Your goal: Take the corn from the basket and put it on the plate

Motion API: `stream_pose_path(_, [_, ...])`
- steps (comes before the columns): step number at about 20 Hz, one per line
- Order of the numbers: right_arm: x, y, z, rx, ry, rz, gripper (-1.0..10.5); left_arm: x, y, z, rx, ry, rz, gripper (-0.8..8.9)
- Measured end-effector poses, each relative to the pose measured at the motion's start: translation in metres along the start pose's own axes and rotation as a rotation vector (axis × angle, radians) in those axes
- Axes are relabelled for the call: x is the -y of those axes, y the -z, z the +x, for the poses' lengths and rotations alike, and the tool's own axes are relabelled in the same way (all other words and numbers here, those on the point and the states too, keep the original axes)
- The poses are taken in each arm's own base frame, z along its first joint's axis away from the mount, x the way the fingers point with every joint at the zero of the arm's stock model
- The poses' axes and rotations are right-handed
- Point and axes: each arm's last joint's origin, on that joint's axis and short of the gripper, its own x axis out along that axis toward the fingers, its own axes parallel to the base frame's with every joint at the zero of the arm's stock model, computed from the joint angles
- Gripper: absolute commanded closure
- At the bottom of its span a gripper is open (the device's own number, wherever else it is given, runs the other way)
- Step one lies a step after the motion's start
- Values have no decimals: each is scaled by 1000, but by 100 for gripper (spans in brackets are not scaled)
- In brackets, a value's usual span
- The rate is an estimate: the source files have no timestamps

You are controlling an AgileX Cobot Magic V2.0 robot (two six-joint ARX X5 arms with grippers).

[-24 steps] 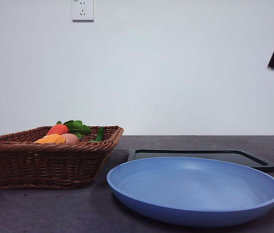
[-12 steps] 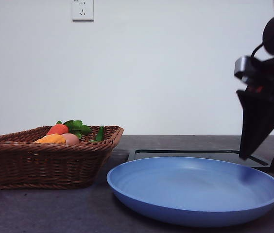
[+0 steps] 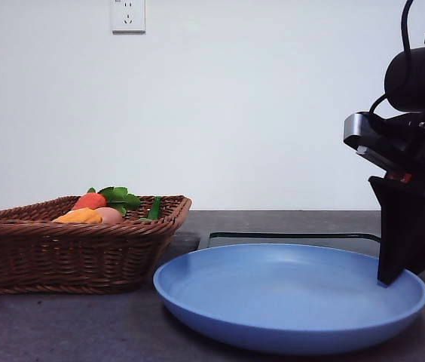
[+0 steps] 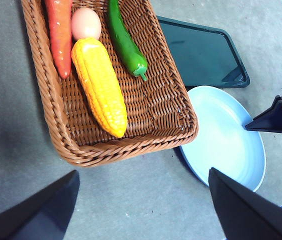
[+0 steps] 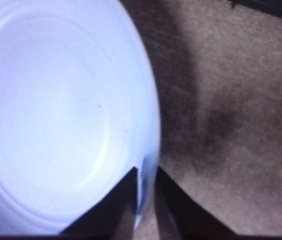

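Note:
The corn (image 4: 99,85) lies lengthwise in the brown wicker basket (image 4: 41,95), and only its yellow top (image 3: 79,216) shows over the basket's rim (image 3: 69,256) in the front view. My left gripper (image 4: 142,171) hovers open above the table beside the basket, holding nothing. To the right of the basket sits the light-blue plate (image 3: 273,294), with nothing on it. My right gripper (image 5: 146,172) has one jaw inside and one outside the plate's (image 5: 56,125) rim, shut on it. That gripper (image 3: 386,280) stands at the plate's right edge.
An orange carrot (image 4: 60,35), a pinkish egg (image 4: 86,23) and a green pepper (image 4: 126,42) share the basket with the corn. A flat black tray (image 4: 201,55) lies behind the plate (image 4: 226,135). The right arm's dark body fills the front view's right side.
The right arm came down from the top right corner to the plate's right rim and closed on it. The plate has slid a little to the left.

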Motion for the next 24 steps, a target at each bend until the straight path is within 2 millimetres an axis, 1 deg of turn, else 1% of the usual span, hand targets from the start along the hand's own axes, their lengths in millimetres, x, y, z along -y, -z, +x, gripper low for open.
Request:
stream_pose_path(4, [0,0,0,3,4,-2,945,-1,-2,2,-14,-2,-12,396])
stream_pose_path(6, [0,0,0,0,4,0,945,0,-8,2,-16,2,-9,397])
stream_pose_path(8, [-3,1,-7,-3,12,2,945,3,-15,3,-21,15,4,397])
stream_pose_path(9, [-6,0,-15,10,18,-4,945,4,-19,4,-30,17,7,397])
stream_pose_path(11, [-17,-4,-39,63,28,-28,945,7,-29,8,-46,11,21,397])
stream_pose_path(13, [-29,-8,-69,140,33,-52,945,10,-39,15,-62,-3,44,397])
stream_pose_path(15, [-39,-6,-98,214,50,-69,945,14,-48,26,-100,-31,66,397])
stream_pose_path(18, [-49,2,-137,309,96,-74,944,20,-63,50,-143,-84,109,397])
stream_pose_path(21, [-56,15,-167,408,112,-81,945,27,-71,82,-229,-176,144,397])
stream_pose_path(24, [-59,27,-181,467,124,-82,945,31,-78,116,-312,-274,187,397])
